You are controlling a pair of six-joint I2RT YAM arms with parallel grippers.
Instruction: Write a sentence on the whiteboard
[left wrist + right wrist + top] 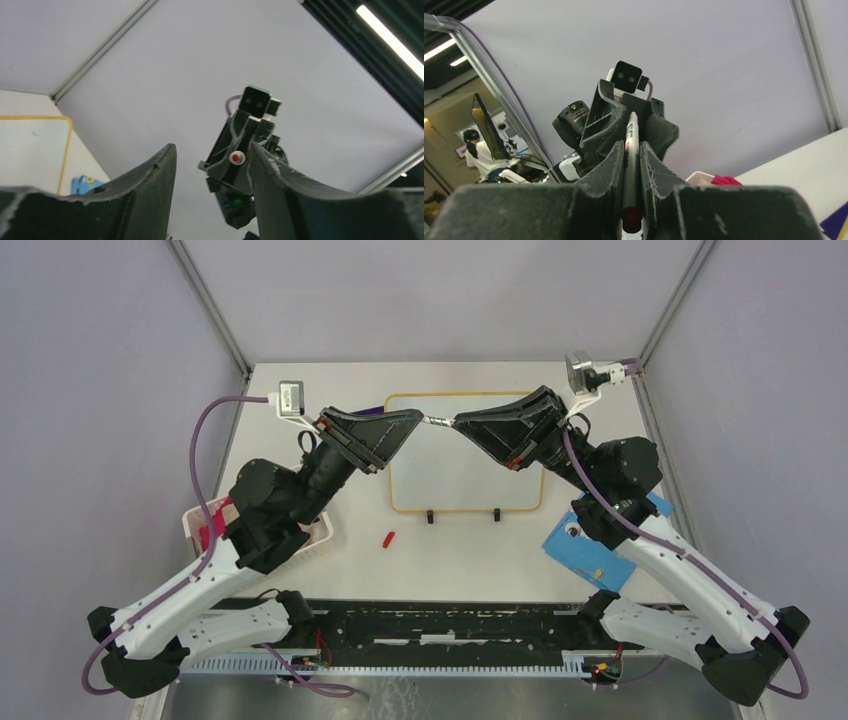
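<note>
So: right gripper was clamped on the marker; left gripper stood open at its far end. Whiteboard lay mid-frame in the top view, no writing visible. Best move, I judged: left backs straight off, no sideways nudge.

Top cam: high over the near edge, looking down on the whole table. Wrist cams close, tilted up, facing each other: left frames the right gripper, right frames the left gripper. Top view shares both.
</note>
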